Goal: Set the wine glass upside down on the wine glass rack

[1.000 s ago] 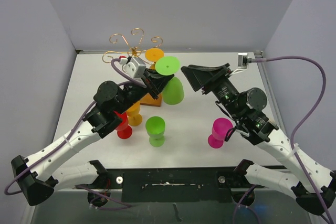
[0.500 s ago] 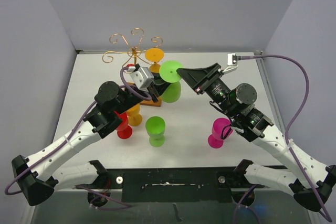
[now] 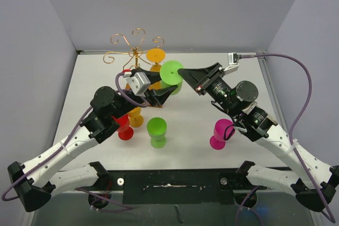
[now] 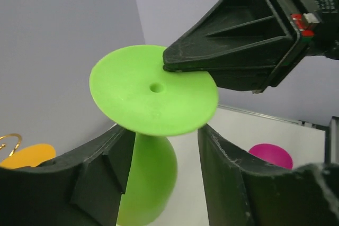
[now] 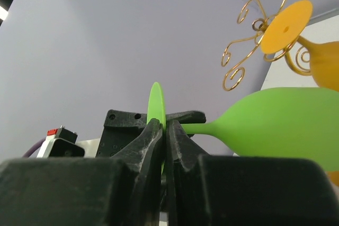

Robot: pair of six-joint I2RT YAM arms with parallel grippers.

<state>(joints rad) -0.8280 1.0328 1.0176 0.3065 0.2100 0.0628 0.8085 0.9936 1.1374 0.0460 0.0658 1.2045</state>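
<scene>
A light green wine glass hangs upside down in the air, its foot disc up and its bowl below. My right gripper is shut on the rim of that foot; in the right wrist view the disc stands pinched edge-on between the fingers. My left gripper stands open, one finger on either side of the stem and bowl with a gap on each side. The wine glass rack, gold wire scrolls, stands just behind, with an orange glass hanging upside down on it.
On the table in front stand a red glass, a yellow-orange glass, a second green glass and a magenta glass. Grey walls close in the left, back and right sides.
My right gripper moved left to the green glass and shut on its foot rim. My left gripper, shut on the stem before, has opened and drawn back slightly.
</scene>
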